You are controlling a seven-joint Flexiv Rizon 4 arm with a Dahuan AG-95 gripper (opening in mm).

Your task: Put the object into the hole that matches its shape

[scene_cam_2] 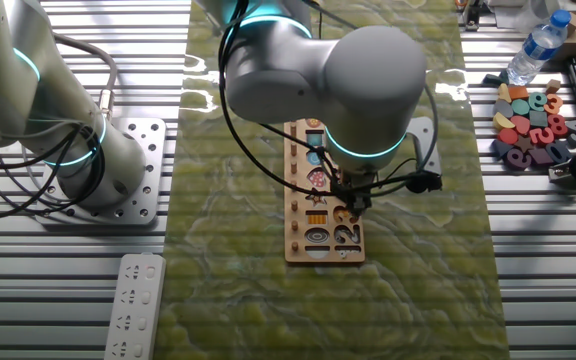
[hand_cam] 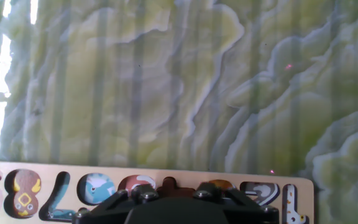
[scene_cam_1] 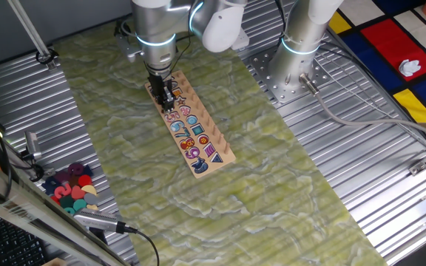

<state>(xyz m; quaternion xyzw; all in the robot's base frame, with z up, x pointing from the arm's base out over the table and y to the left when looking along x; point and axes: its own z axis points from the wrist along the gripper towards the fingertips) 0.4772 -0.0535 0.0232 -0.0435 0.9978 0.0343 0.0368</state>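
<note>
The wooden puzzle board (scene_cam_1: pixel 226 155) lies slantwise on the green mat, most holes empty, with coloured pictures printed in them. It also shows in the other fixed view (scene_cam_2: pixel 298 252) and along the bottom of the hand view (hand_cam: pixel 294 184). My gripper (scene_cam_1: pixel 166 100) stands low over the board's far end, and over the board's middle in the other fixed view (scene_cam_2: pixel 353 203). The object (hand_cam: pixel 169 184), a small dark red-brown piece, shows just past the gripper body, level with the board's row of holes. The fingers look closed on it; their tips are hidden.
A heap of pink, teal and yellow pieces (scene_cam_1: pixel 71 188) lies off the mat on the ribbed metal, seen also in the other fixed view (scene_cam_2: pixel 533 120). A second arm's base (scene_cam_1: pixel 294 70) stands beside the mat. There is a water bottle (scene_cam_2: pixel 540 45) and a white power strip (scene_cam_2: pixel 136 305).
</note>
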